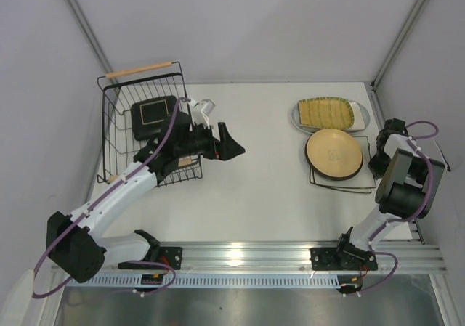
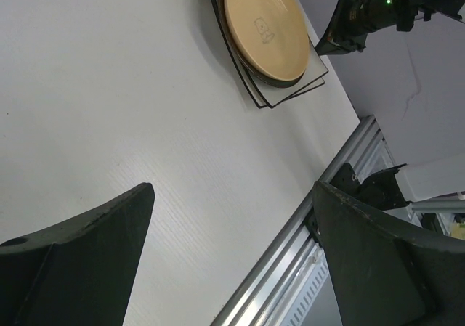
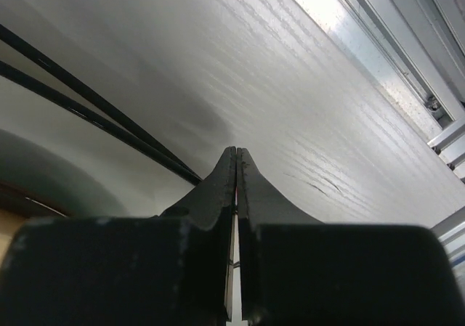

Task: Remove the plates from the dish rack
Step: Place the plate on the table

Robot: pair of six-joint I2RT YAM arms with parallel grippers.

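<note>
The dish rack point(image 1: 116, 126), a black wire basket with a wooden handle, stands at the left. A black square plate point(image 1: 154, 115) with a thin tan outline lies inside it. My left gripper point(image 1: 231, 146) point(image 2: 232, 192) hovers open and empty over the table just right of the rack. On the right, a tan round plate point(image 1: 334, 152) point(image 2: 263, 28) tops a stack of square plates point(image 1: 343, 186) point(image 2: 283, 94). Behind it a mustard ribbed plate point(image 1: 330, 112) rests on a grey round plate point(image 1: 361, 123). My right gripper point(image 1: 375, 165) point(image 3: 236, 153) is shut and empty beside the stack's right edge.
The aluminium rail point(image 1: 247, 253) point(image 2: 290, 268) runs along the near table edge. Grey walls close in the back and sides. My right arm point(image 2: 378, 6) is folded at the right edge. The black rims of the square plates point(image 3: 87, 108) lie close in front of the right fingers.
</note>
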